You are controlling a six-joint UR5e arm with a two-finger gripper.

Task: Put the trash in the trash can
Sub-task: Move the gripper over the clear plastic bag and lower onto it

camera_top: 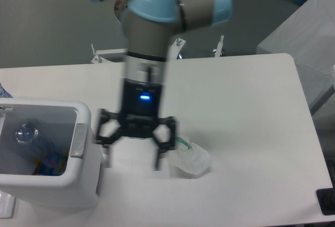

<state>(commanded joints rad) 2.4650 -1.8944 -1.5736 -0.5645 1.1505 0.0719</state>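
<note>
Nearest the camera sits the trash can (84, 138) at the table's left edge, and the bottle (29, 135) lies inside it, so one piece is done. Just beyond, the gripper (132, 151) hangs blurred over the table (246, 106), fingers spread wide and carrying nothing. The wrapper (192, 158) lies right beside its right finger, partly hidden by it. The risk: the gripper is centred to the left of the wrapper, so closing here could clip only a crinkled edge, and thin film could slip free or skid away
</note>
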